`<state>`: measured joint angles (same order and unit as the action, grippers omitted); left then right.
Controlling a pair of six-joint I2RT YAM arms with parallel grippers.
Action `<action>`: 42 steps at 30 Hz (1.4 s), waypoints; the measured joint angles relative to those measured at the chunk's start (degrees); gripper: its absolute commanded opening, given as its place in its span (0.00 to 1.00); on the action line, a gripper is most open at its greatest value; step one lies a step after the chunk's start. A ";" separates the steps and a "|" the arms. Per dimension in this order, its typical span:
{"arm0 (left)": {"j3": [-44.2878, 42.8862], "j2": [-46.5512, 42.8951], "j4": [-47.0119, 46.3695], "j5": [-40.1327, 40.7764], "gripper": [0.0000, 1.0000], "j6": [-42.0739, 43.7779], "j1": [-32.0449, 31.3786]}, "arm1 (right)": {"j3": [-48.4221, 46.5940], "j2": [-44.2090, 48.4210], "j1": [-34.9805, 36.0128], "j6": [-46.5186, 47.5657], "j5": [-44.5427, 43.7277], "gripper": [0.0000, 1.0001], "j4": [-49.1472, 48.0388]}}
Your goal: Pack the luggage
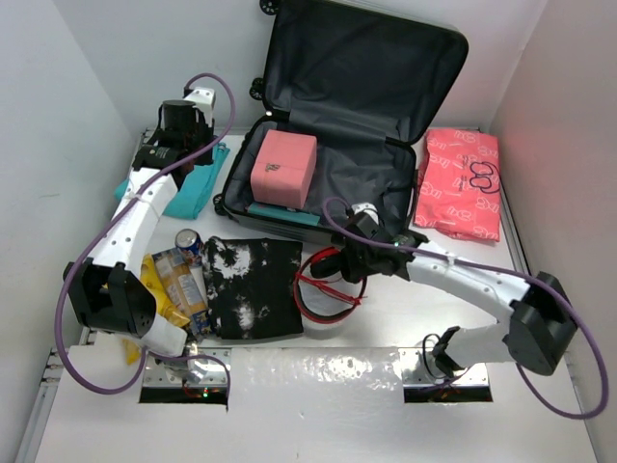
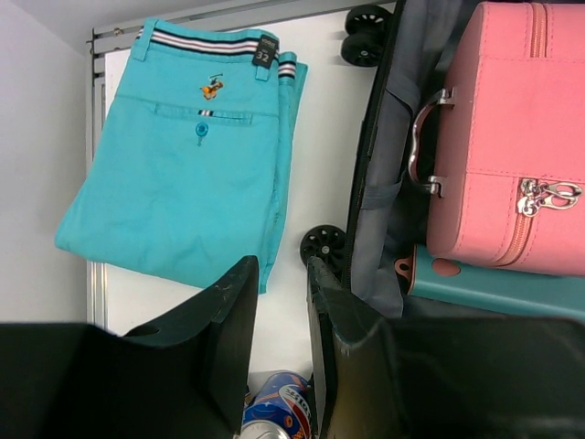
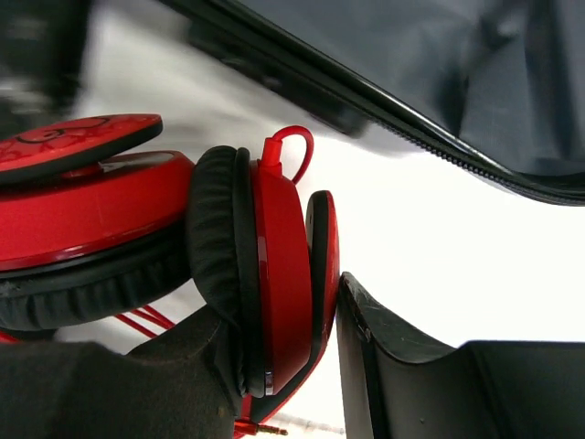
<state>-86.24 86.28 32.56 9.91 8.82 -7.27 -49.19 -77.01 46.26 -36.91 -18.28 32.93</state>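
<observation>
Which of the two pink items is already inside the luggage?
The boxy pink case, sitting in the luggage; the flat patterned pink packet lies outside, beside it.

Robot lab cell, white partition walls (image 1: 58,96), white tabletop (image 1: 386,323)

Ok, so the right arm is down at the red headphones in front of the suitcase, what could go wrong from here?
1. The right jaws pinch the headphones by just one ear cup, so the band and the other cup may swing, or the whole thing may slip out, when lifted.
2. The red cable is tied across the headphones' band and could catch on the suitcase rim, or drag the shirt beside it.
</observation>
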 measured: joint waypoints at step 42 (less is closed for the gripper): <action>1.20 -0.72 0.61 2.58 0.51 1.95 6.73 | -62.60 -48.98 -35.98 18.62 12.83 0.64 7.34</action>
<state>-85.03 85.56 33.17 12.49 10.76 -0.54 -111.79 -125.99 10.28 -18.28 -5.45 40.27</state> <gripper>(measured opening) 0.415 0.533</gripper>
